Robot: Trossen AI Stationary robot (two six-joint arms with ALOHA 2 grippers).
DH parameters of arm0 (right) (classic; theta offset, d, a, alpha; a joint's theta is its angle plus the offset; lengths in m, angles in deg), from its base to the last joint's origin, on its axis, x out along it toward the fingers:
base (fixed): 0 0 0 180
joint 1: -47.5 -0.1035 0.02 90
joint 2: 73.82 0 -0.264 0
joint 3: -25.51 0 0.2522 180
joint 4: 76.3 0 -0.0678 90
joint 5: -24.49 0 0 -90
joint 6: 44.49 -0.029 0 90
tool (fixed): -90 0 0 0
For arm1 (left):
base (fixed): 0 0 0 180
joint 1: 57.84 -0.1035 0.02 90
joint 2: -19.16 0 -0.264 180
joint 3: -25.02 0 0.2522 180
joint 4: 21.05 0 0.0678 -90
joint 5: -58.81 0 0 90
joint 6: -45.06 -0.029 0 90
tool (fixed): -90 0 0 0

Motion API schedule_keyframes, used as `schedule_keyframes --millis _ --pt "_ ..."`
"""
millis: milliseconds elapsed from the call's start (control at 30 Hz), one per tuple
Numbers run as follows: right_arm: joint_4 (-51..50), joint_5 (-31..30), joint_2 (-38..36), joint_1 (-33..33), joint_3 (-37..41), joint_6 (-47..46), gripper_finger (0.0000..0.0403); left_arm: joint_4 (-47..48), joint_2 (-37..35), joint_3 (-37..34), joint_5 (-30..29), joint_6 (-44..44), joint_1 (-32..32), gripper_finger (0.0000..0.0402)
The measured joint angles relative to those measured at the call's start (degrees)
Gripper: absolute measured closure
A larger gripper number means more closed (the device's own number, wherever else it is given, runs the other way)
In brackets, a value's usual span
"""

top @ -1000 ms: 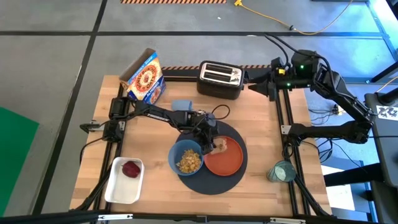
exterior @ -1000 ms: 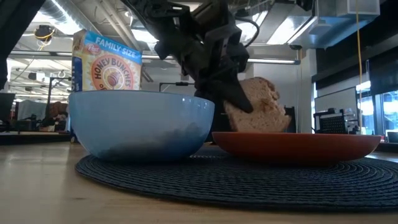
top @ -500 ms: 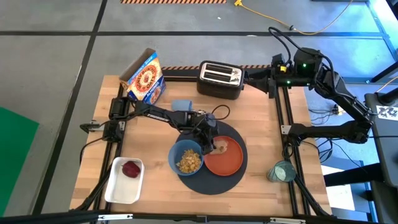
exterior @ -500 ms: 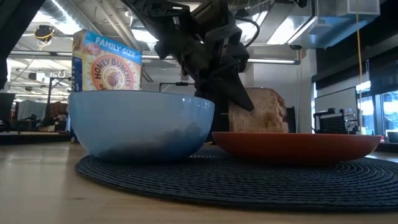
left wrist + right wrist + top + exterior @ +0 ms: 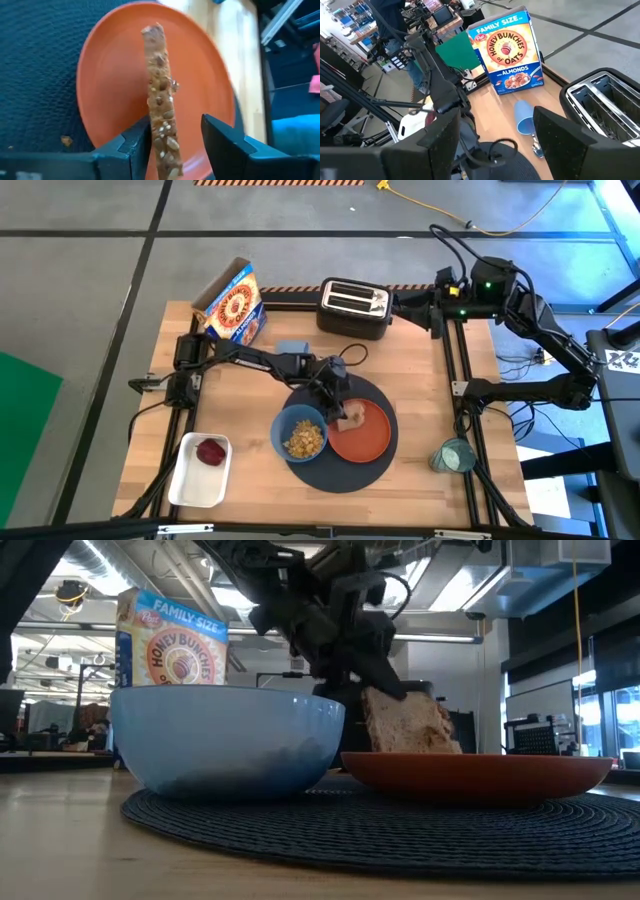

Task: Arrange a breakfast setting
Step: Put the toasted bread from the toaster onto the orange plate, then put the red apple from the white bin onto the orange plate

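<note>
A brown toast slice point(image 5: 405, 725) stands on edge on the orange plate point(image 5: 368, 435), which sits with the blue bowl point(image 5: 300, 436) of cereal on the dark round placemat point(image 5: 345, 472). My left gripper point(image 5: 337, 402) is above the plate, open, its fingers on either side of the toast point(image 5: 161, 115). My right gripper point(image 5: 412, 304) is open and empty by the toaster. The teal glass point(image 5: 452, 455) stands at the table's right edge. The red fruit point(image 5: 210, 451) lies in the white tray. The spoon does not plainly show. My left gripper comes from above, slanting down. One finger point(image 5: 132, 147) lies against the toast's broad face near its upper end point(image 5: 156, 140); the other finger point(image 5: 220, 140) stands apart from it. The toast rests by its lower edge on the plate point(image 5: 420, 750) and tilts.
A black toaster point(image 5: 353, 308) and a cereal box point(image 5: 232, 305) stand along the far edge. A blue cup point(image 5: 291, 348) lies on its side behind the mat. The white tray point(image 5: 185, 480) is at the near left. A black frame rims the table.
My left gripper has opened and let go of the toast on the orange plate and has risen slightly. The toast, upright before, now rests on its lower edge and tips over. My right gripper has stayed in place.
</note>
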Motion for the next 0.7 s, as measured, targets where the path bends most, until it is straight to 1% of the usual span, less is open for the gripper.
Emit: schedule_keyframes --millis 100,200,433,500,633,700 --pt "0.0 -0.1 0.0 0.0 0.0 0.7 0.0162 1.0 -1.6 0.0 -0.4 0.0 -0.1 0.0233" --pt "0.0 -1.2 0.0 0.0 0.0 2.0 0.0162 3.1 -3.7 0.0 -3.2 -1.6 -0.1 0.0233" --pt "0.1 -2.0 0.0 0.0 0.0 3.3 0.0162 8.8 -10.1 0.0 -13.1 -4.4 -2.0 0.0233" --pt "0.1 -1.8 0.3 0.0 0.0 3.3 0.0162 8.9 -12.1 0.0 -15.8 -5.4 -2.6 0.0233" --pt "-0.1 -1.1 1.0 0.0 0.0 1.5 0.0162 11.3 -15.9 0.1 -21.6 -6.8 -4.1 0.0233" --pt "-0.1 -0.9 1.5 0.0 0.0 1.2 0.0162 13.9 -17.3 0.0 -24.1 -6.9 -5.3 0.0233"
